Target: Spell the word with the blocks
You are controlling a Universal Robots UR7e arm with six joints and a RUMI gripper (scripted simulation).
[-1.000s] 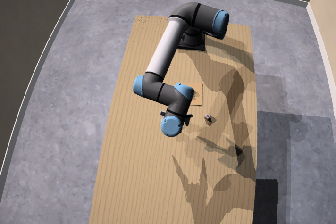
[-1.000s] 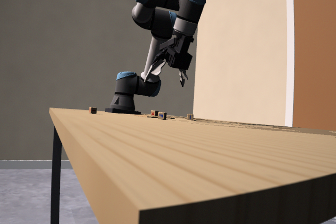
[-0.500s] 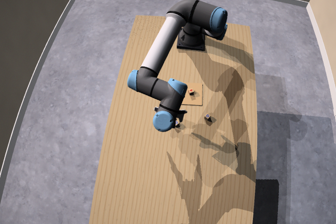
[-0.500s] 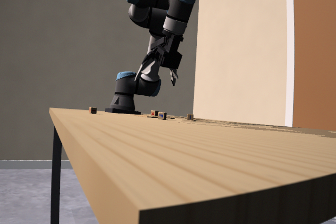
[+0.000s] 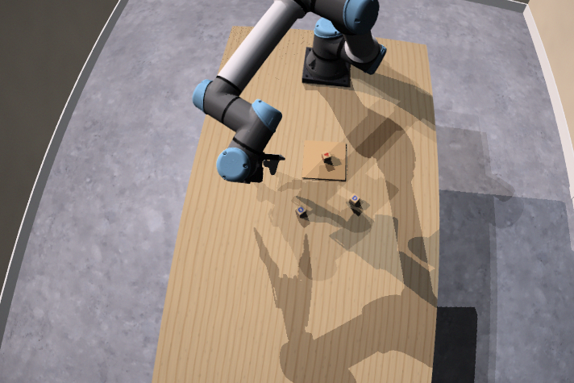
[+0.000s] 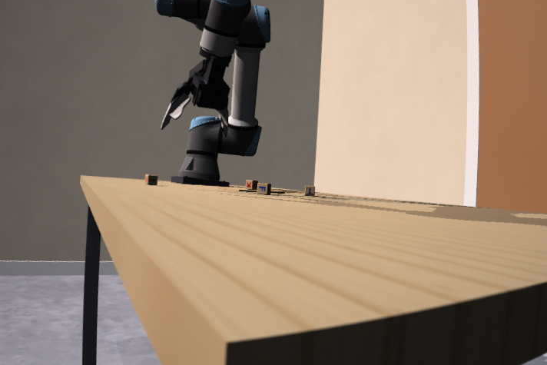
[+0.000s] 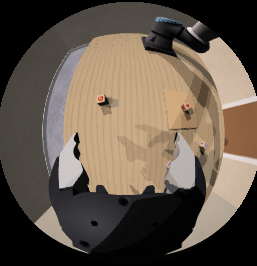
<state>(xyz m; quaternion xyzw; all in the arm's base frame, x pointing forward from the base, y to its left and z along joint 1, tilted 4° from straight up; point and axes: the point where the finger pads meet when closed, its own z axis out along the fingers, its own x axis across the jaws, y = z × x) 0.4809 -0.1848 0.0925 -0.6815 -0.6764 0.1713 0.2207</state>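
Note:
My gripper (image 6: 194, 130) (image 7: 126, 133) is open and empty, high above the table. A block with a red G on top (image 6: 150, 179) (image 7: 101, 99) stands off the mat, ahead of the left finger in the wrist view; the arm hides it in the top view. A block with a red top letter, too small to read (image 5: 326, 155) (image 6: 251, 184) (image 7: 185, 107), stands on the tan mat (image 5: 311, 172) (image 7: 173, 120). The blue O block (image 5: 301, 210) (image 6: 263, 188) and the blue D block (image 5: 354, 198) (image 6: 309, 190) (image 7: 203, 144) stand off the mat. The right finger partly covers the O block in the wrist view.
The wooden table (image 5: 222, 276) (image 6: 265, 254) (image 7: 120, 65) carries everything. The robot's base (image 5: 326, 73) (image 6: 199, 168) (image 7: 160, 44) stands beyond the mat. Arm shadows cross the table around the D and O blocks. The table's left edge lies beyond the G block in the wrist view.

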